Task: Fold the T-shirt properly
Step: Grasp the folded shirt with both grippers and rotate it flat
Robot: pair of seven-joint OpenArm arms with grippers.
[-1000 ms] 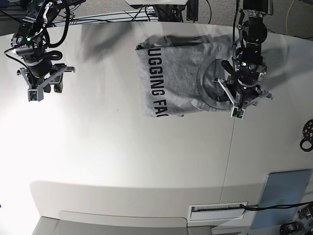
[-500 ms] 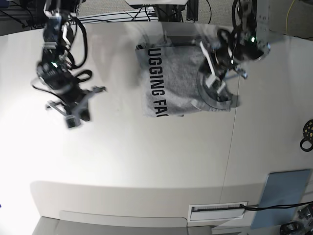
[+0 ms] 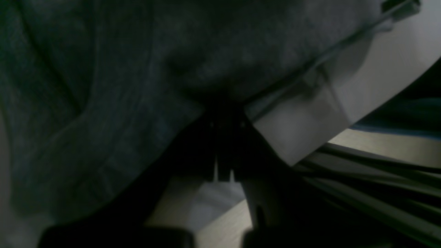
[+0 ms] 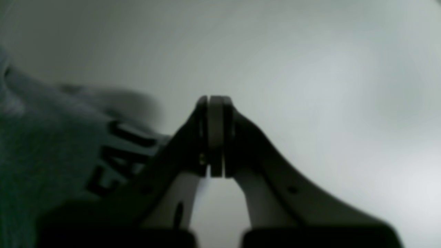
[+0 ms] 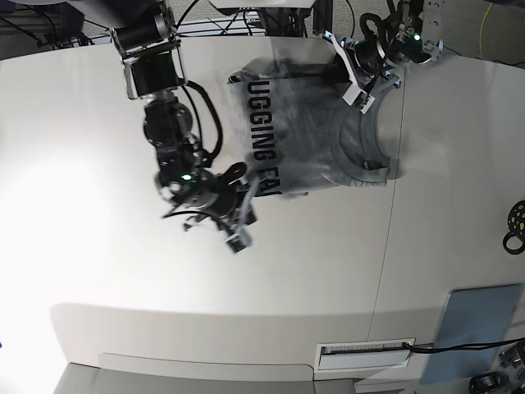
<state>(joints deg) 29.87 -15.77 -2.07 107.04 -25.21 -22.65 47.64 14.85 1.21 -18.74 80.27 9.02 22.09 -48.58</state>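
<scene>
The grey T-shirt (image 5: 303, 123) lies folded at the table's far middle, black lettering up on its left half. Its top edge is blurred. My left gripper (image 5: 359, 97) is at the shirt's upper right. In the left wrist view, dark grey fabric of the T-shirt (image 3: 103, 86) bunches into the shut left gripper (image 3: 222, 113). My right gripper (image 5: 238, 236) hovers just off the shirt's near-left corner. In the right wrist view the right gripper (image 4: 215, 101) is shut on nothing over bare table, with the lettered T-shirt (image 4: 51, 155) to its left.
A black ring-shaped object (image 5: 515, 226) lies at the right edge. A blue-grey panel (image 5: 476, 328) and a white slotted label (image 5: 365, 355) sit at the near right. A seam (image 5: 385, 271) runs down the white table (image 5: 123, 287). Cables hang behind the far edge.
The right arm swung from the far left across to the shirt's near-left corner and shut. The left gripper moved from the shirt's near-right side up to its upper right and shut.
</scene>
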